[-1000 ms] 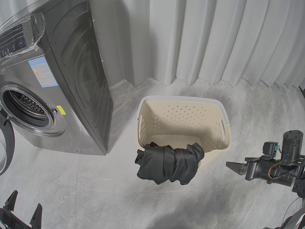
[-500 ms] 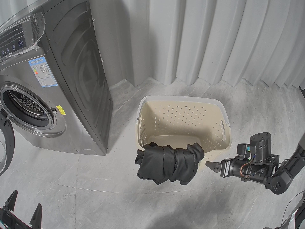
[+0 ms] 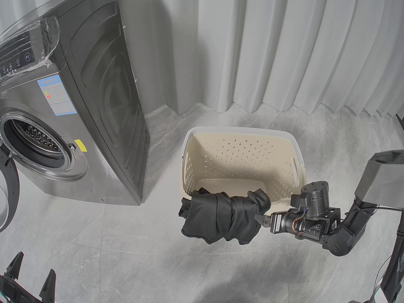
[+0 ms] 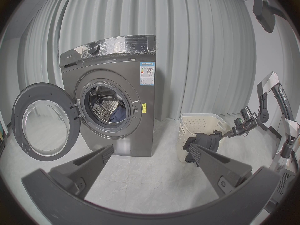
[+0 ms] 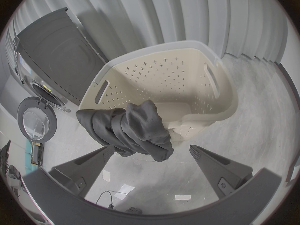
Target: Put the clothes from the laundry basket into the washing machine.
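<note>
Hanging over the near rim of the laundry basket (image 3: 240,130), the dark garment (image 3: 223,217) is bunched in thick folds, part inside and part drooping down the outer wall. The right tool (image 3: 260,220) sits level at the garment's right end, its fingers spread wide and not yet closed on the cloth. To my eye the step in hand is the grab. It would do well to push in until a fat fold sits deep between the fingers, close on the bulk instead of a loose edge, then lift straight up so the cloth clears the rim without dragging the basket.

The left tool (image 3: 33,267) waits well above the floor, also wide open and empty. The washing machine (image 3: 84,106) stands to the left, near the basket. Its door (image 4: 43,122) is swung open, and something dark blue (image 4: 118,113) lies in the drum (image 4: 107,105).

I can't tell whether the right fingertips touch the cloth yet. The garment hides the near part of the basket floor, so more clothes could lie there. From the head view the door is cut off at the edge.
</note>
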Controlling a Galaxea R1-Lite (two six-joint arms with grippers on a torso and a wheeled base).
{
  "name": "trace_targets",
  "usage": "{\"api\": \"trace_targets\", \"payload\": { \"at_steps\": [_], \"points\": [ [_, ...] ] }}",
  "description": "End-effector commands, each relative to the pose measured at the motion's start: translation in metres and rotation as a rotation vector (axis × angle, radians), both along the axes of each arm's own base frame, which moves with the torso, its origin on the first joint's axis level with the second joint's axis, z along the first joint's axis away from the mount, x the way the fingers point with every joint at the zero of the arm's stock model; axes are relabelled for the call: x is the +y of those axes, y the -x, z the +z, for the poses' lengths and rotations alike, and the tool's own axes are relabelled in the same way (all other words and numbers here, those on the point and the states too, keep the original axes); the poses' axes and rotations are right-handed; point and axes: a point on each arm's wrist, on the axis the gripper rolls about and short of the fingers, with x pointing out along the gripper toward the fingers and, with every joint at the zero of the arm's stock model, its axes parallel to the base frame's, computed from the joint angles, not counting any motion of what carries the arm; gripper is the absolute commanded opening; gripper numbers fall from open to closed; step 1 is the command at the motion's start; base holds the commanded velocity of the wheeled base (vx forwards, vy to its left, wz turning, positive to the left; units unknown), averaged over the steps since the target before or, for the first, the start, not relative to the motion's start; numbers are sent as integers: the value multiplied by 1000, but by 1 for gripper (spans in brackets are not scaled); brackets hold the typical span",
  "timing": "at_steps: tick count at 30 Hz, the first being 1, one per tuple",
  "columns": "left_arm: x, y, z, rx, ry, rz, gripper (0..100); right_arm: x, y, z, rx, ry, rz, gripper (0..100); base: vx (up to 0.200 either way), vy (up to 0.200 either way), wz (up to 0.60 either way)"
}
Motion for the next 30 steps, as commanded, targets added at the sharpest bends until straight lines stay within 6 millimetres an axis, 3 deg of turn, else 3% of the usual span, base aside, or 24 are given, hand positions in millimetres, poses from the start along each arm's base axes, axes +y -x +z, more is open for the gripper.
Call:
{"api": "trace_targets", "payload": {
  "at_steps": [1, 12, 21, 22, 30],
  "points": [
    [0, 0, -5, 2, 2, 0, 100, 6, -10, -18, 35, 3, -6, 100, 0, 0, 0],
    [0, 0, -5, 2, 2, 0, 100, 15, -28, -32, 33, -9, -14, 100, 0, 0, 0],
    [0, 0, -5, 2, 5, 0, 100, 21, -44, -31, -15, -15, -48, 100, 0, 0, 0],
    [0, 0, -5, 2, 5, 0, 100, 20, -45, -30, -16, -15, -49, 0, 0, 0, 0],
    [0, 0, -5, 2, 6, 0, 100, 23, -45, -29, -18, -33, -52, 0, 0, 0, 0]
  ]
}}
